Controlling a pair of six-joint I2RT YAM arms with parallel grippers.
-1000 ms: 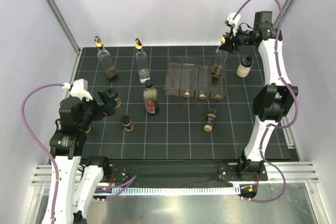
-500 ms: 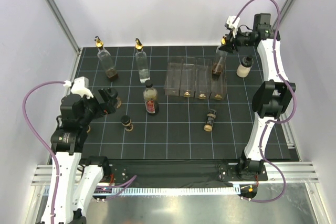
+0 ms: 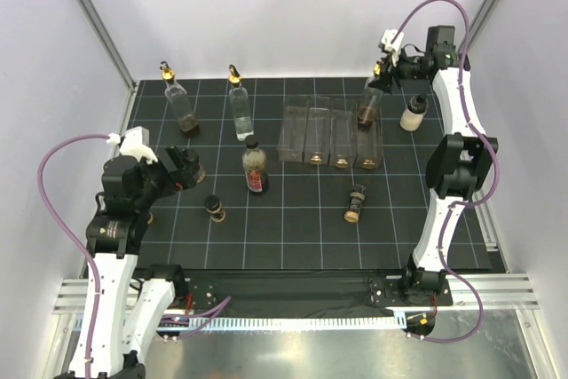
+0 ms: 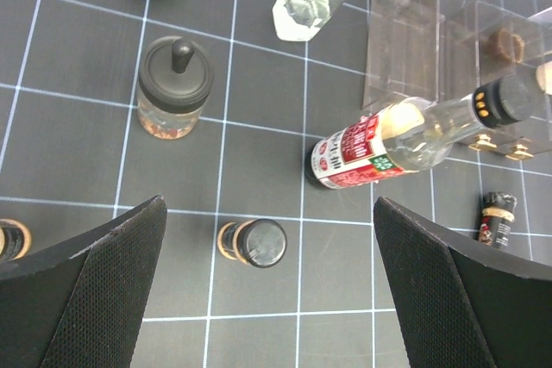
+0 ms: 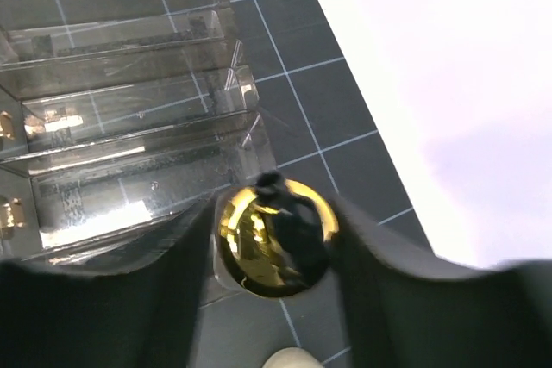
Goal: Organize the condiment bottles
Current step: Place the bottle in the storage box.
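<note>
From above, the right gripper (image 3: 384,66) held the tall bottle (image 3: 368,106) by its gold spout at the right end of the rack (image 3: 306,135). The bottle's base sat slightly farther back than a second before.

In the left wrist view, the left gripper (image 4: 269,204) stood wide open and empty.

In the right wrist view, the fingers (image 5: 172,299) pressed on the spout from both sides. The glass was probably slippery and fragile, so the neck seemed the safest hold.

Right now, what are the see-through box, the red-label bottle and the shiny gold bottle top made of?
The box looks like clear glossy plastic: the grid shows through its thin walls. The bottle looks like clear glass with a paper label; you can see through it. The bottle top looks like polished metal, mirroring light, though it might be coated plastic.
</note>
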